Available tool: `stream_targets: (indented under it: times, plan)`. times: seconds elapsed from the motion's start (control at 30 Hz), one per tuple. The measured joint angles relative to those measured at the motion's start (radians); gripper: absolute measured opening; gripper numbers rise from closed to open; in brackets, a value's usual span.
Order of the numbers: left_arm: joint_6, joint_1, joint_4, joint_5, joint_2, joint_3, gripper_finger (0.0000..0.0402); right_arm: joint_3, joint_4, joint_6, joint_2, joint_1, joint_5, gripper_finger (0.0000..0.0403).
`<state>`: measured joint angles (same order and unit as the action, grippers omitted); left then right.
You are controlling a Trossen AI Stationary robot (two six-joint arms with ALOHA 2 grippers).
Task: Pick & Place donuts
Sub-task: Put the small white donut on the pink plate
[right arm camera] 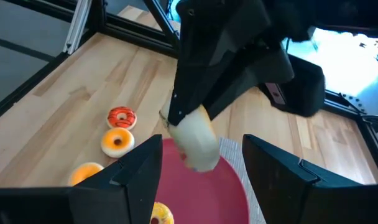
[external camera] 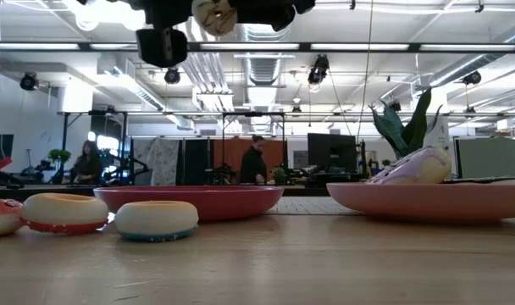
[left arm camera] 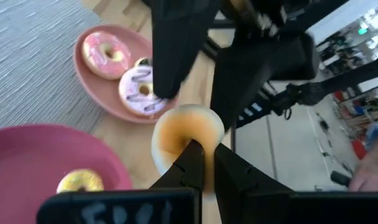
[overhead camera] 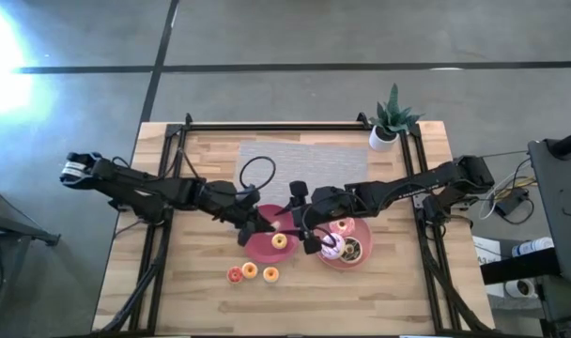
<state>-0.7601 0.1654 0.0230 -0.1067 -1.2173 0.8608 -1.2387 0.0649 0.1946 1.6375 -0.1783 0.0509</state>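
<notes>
We see a pale donut with an orange-tinted hole (left arm camera: 188,134) pinched at its rim between the fingers of the left end effector (left arm camera: 204,167), held up off the surface; the ring stands on edge, its hole facing the wrist camera. The right wrist view shows the same donut (right arm camera: 196,140) hanging above the left pink plate (right arm camera: 223,186). That plate (overhead camera: 259,246) lies directly below and just behind the left end effector (overhead camera: 251,228), and a small yellow donut (overhead camera: 279,241) already sits on it. We judge that the coming move is a handover to the right end effector: the held donut is straight over the left plate, while the right plate (left arm camera: 99,87) lies to the right, under the right arm.

The right end effector (right arm camera: 201,168) hovers close by with its fingers part open and nothing between them. Under it, the right plate carries a pink-iced donut (left arm camera: 107,54) and a pale one with purple drizzle (left arm camera: 141,93). Three small donuts rest on the bare surface nearer us: red (overhead camera: 235,274), yellow (overhead camera: 251,270) and orange (overhead camera: 270,274). A potted plant (overhead camera: 391,119) stands at the far corner.

Blurred letters show on the left wrist housing; we cannot read them
</notes>
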Motion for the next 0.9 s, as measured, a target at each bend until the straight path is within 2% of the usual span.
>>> stream_targets:
  times: [0.2,0.47,0.63,0.77,0.9]
  plan:
    - [-0.001,-0.022,-0.040,-0.056,-0.027,0.000,0.0000,0.001,0.001,0.000,0.000,0.003,0.000,0.0214]
    - [0.005,-0.026,-0.084,-0.061,-0.026,0.000,0.0000,0.006,0.008,-0.017,0.016,0.003,0.000,0.0208]
    - [0.004,-0.027,-0.081,-0.061,-0.029,0.000,0.0000,0.002,0.010,-0.041,0.036,0.002,0.000,0.0169]
    - [0.003,-0.027,-0.018,-0.061,-0.030,0.000,0.0000,0.001,0.009,-0.052,0.037,0.002,0.000,0.0132]
    - [0.002,-0.027,0.005,-0.061,-0.030,0.000,0.0000,0.001,0.016,-0.100,0.035,0.002,0.001,0.0118]
